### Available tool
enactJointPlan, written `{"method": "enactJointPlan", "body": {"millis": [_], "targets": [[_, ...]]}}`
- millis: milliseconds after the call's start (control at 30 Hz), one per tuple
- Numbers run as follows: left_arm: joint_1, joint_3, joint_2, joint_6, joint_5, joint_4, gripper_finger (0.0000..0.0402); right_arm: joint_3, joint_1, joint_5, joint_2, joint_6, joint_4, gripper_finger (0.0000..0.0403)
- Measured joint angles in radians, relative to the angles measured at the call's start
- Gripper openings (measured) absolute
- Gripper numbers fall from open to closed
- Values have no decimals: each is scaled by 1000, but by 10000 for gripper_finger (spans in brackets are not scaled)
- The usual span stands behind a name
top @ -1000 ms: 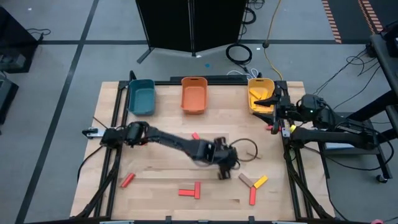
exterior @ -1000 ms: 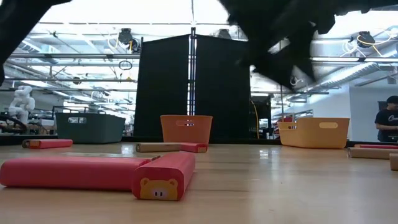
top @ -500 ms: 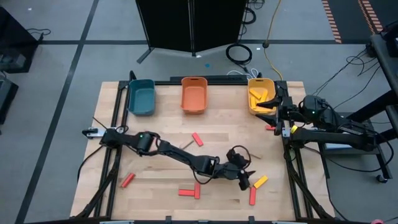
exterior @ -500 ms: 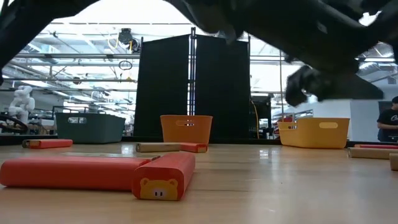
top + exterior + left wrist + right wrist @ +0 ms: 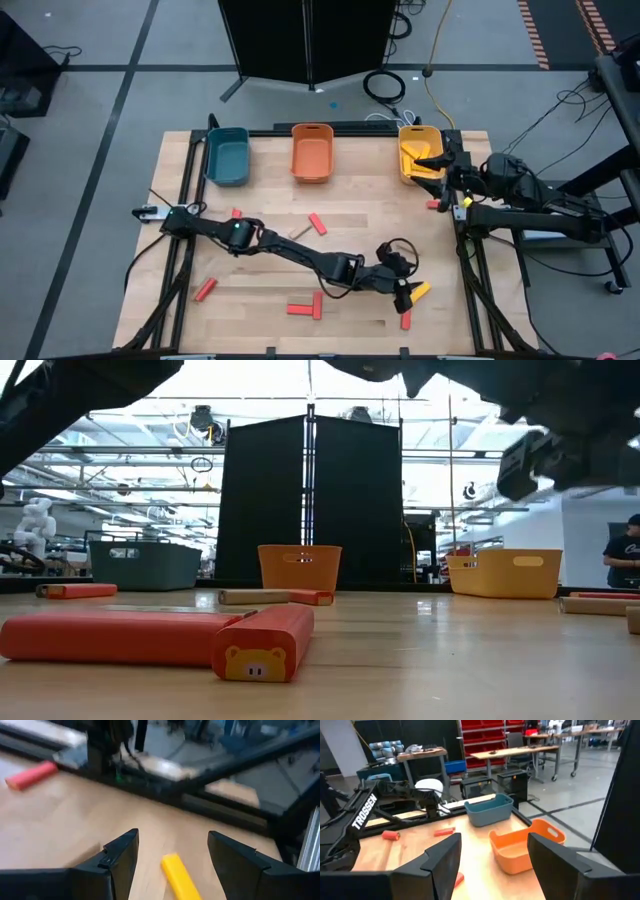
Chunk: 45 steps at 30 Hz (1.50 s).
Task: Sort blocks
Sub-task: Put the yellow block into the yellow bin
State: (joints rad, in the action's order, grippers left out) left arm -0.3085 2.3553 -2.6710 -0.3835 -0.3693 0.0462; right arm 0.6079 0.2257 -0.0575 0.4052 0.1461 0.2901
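left pincer (image 5: 171, 851) — open, empty, over yellow block (image 5: 179, 877) at desk's (image 5: 270, 200) near right | right pincer (image 5: 432, 163) — open, empty, by yellow bin (image 5: 416, 150) | red blocks (image 5: 305, 308) scattered near

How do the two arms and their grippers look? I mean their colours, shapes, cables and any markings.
Both arms are dark, nearly black, built of jointed segments. The left arm is long and slim, with a black cable looping near its wrist. Each gripper, left gripper and right gripper, has two flat, wedge-shaped black fingers. White "TROSSEN" lettering marks a dark arm segment seen in the right wrist view.
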Motion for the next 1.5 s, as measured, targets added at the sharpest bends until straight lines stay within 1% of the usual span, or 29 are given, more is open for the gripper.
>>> {"method": "enactJointPlan", "body": {"millis": [67,133,200,267,333,367,433,500,567,633,667,733,767,800,900,933,967,1000,1033,1100,1200,1267,1333,1367,1433,1500], "targets": [[0,-2,-1,-1,22,35,225,0,-1,8,7,19,9,222],[-1,-3,-1,9,15,93,214,1,-1,60,12,37,45,222],[-10,-3,12,76,-19,156,202,4,-1,150,19,76,83,222],[-29,-3,36,172,-73,176,190,32,-2,277,32,111,158,222],[-57,0,77,289,-154,221,180,73,-13,396,55,107,234,222],[-74,1,103,346,-215,263,177,96,-21,429,63,104,271,222],[-108,4,148,439,-362,384,171,135,-40,450,79,75,342,222],[-136,4,188,460,-493,567,167,166,-59,435,86,42,388,222],[-149,3,220,391,-560,800,166,172,-81,422,91,28,401,222],[-155,1,254,243,-606,1066,166,172,-110,425,104,26,423,222],[-158,-1,269,142,-640,1200,166,172,-131,434,118,26,439,222],[-166,-11,292,-115,-757,1488,166,172,-181,453,150,27,474,222],[-174,-33,302,-242,-829,1543,166,171,-209,452,170,34,489,222],[-184,-87,326,-260,-885,1502,166,171,-239,452,192,46,495,222],[-212,-273,449,-133,-916,1403,166,171,-335,452,275,104,465,222],[-212,-329,495,-158,-921,1431,166,171,-371,453,300,127,450,222],[-204,-396,547,-234,-918,1511,166,170,-409,452,331,149,437,222],[-186,-466,584,-315,-914,1534,166,170,-448,452,368,167,423,222],[-169,-539,625,-357,-915,1515,166,171,-484,452,395,180,405,222],[-147,-699,722,-393,-904,1491,166,171,-548,438,451,212,413,222],[-116,-900,878,-384,-873,1361,166,172,-629,390,533,275,453,222],[-83,-1023,966,-304,-827,1205,166,169,-673,376,593,323,491,222],[-53,-1129,1041,-121,-736,954,166,170,-714,376,639,372,501,222],[-43,-1178,1080,-7,-656,804,166,170,-729,377,666,393,508,222],[-13,-1266,1143,229,-448,470,166,170,-760,376,717,419,492,222],[18,-1348,1168,416,-232,120,166,170,-784,375,760,438,483,222]]}}
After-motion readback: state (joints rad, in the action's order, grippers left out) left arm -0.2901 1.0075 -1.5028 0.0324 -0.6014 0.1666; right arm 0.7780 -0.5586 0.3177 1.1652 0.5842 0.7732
